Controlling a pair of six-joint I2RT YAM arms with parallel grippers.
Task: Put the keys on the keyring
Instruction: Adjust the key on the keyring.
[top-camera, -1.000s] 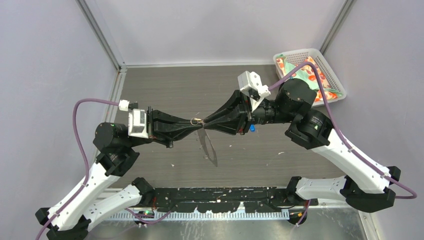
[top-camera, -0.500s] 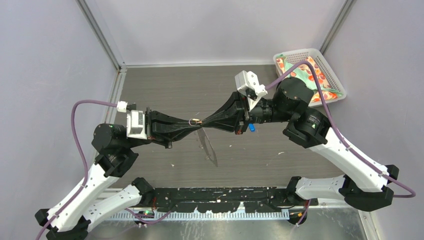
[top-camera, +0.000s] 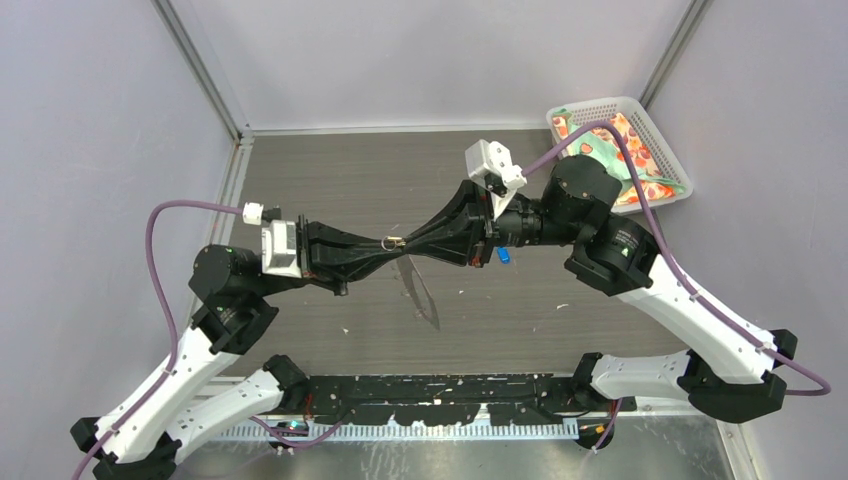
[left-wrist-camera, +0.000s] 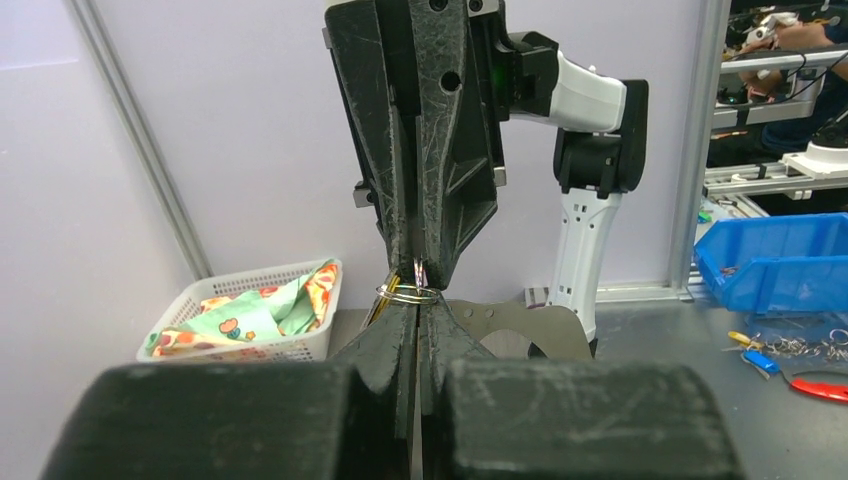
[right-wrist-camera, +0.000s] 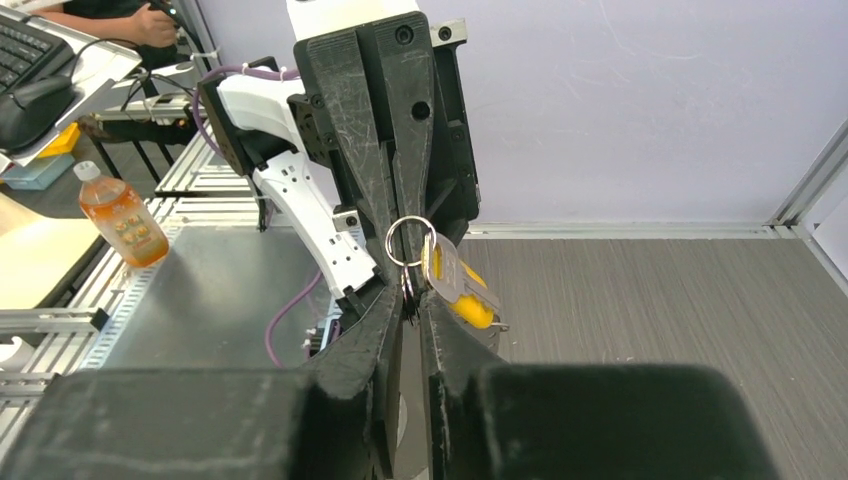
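Note:
My left gripper (top-camera: 385, 243) and right gripper (top-camera: 404, 242) meet tip to tip in the air above the table's middle. A small silver ring, the keyring (right-wrist-camera: 408, 243), sits between them. It also shows in the left wrist view (left-wrist-camera: 408, 293). The left gripper is shut on the ring. The right gripper (right-wrist-camera: 410, 295) is shut on a thin metal piece at the ring's lower edge. The yellow-headed key (right-wrist-camera: 462, 290) hangs from the ring, against my right finger. The blue-headed key (top-camera: 503, 255) lies on the table under the right gripper. A thin grey loop (top-camera: 420, 295) lies below the fingertips.
A white basket (top-camera: 665, 150) with patterned cloth stands at the back right corner. Metal frame posts and grey walls close in the table on the left, back and right.
The right wrist has shifted a little to the left and turned slightly. Both grippers stay shut and tip to tip on the ring.

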